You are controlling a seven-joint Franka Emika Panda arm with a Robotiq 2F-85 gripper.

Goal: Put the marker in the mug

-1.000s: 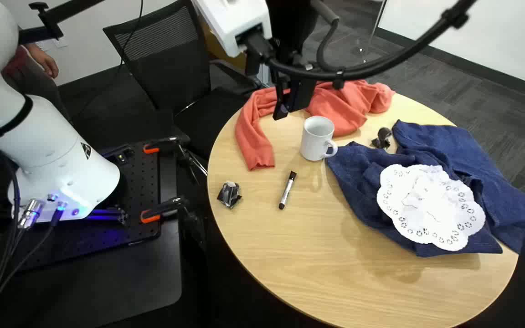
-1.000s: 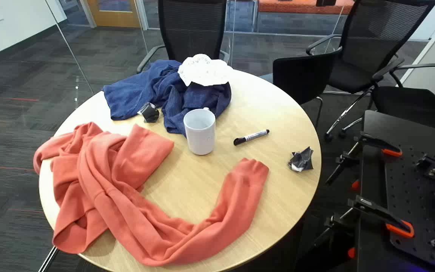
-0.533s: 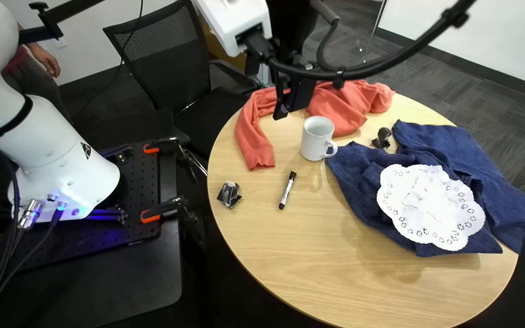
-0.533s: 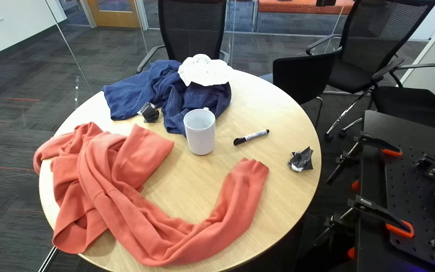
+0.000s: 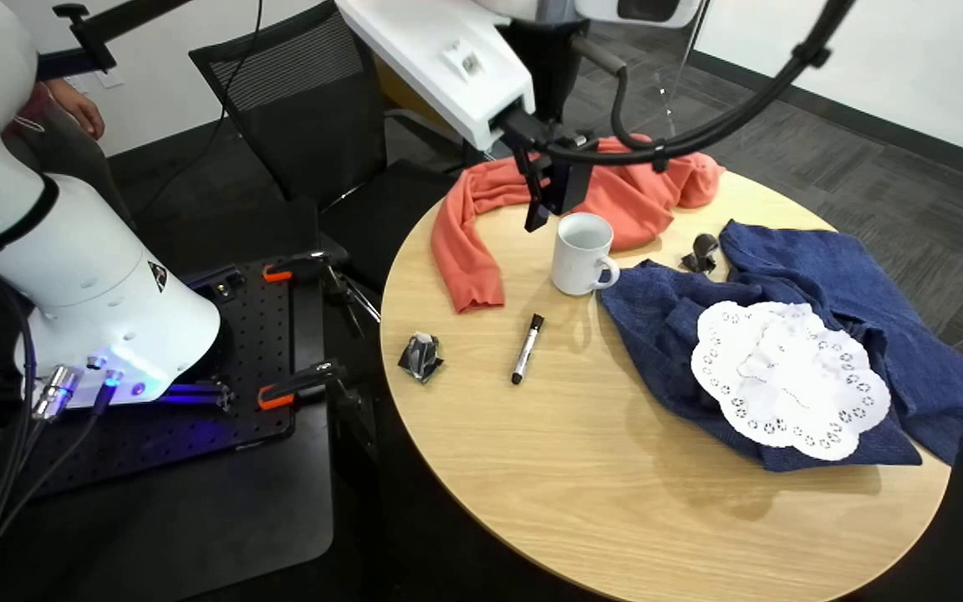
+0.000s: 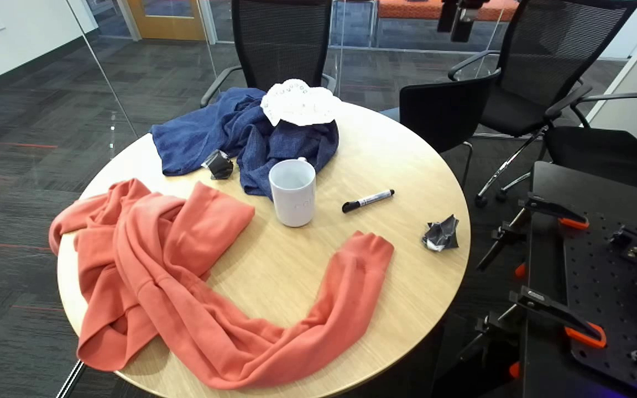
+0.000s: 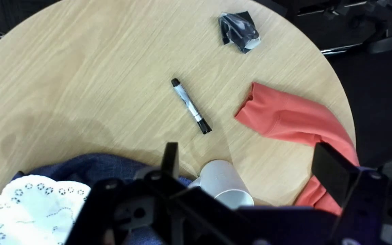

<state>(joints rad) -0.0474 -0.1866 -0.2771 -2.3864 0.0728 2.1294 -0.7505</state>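
The round bench [image 5: 615, 502] is carrying a white mug [image 5: 575, 266], blue cloth [image 6: 249, 132] lying just beside it. The marker [image 7: 191, 106] is lying on the bench near the mug (longer black end facing it). Above mug height, the jaws are standing wide apart, gripping nothing.

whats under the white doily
The white doily lies over bunched blue cloth, which shows past parts of its edge in both exterior views. What sits directly beneath its middle is covered, so I can't tell whether anything else is under there.
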